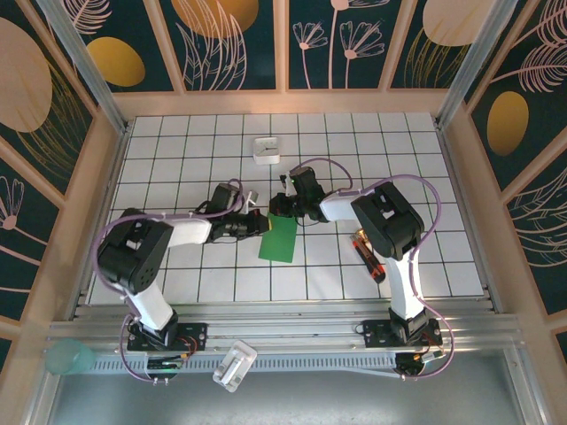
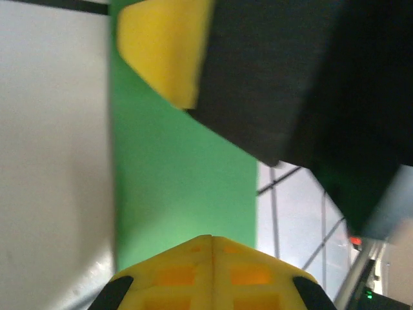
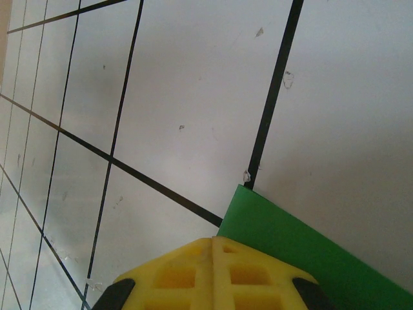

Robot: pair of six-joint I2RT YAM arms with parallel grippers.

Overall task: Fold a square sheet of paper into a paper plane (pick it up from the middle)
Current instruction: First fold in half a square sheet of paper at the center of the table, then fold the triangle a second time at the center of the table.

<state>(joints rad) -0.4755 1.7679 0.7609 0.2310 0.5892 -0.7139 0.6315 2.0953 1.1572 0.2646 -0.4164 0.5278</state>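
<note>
The square sheet of paper point(image 1: 279, 242) is bright green and lies flat on the tiled table as a narrow rectangle about one tile wide. My left gripper point(image 1: 263, 226) comes in low from the left, shut, its tip at the sheet's upper left edge. In the left wrist view its closed yellow fingertips point(image 2: 211, 240) sit over the green paper point(image 2: 184, 174). My right gripper point(image 1: 282, 206) is shut just above the sheet's top corner. In the right wrist view its tip point(image 3: 213, 240) meets the paper's corner point(image 3: 290, 245). Nothing shows between either pair of jaws. The paper plane is out of view.
A small white box point(image 1: 267, 149) stands behind the grippers. A red-and-black screwdriver point(image 1: 368, 255) lies under the right arm. The right gripper's yellow finger point(image 2: 164, 45) and black body point(image 2: 271, 71) loom close ahead in the left wrist view. Wooden walls enclose the table.
</note>
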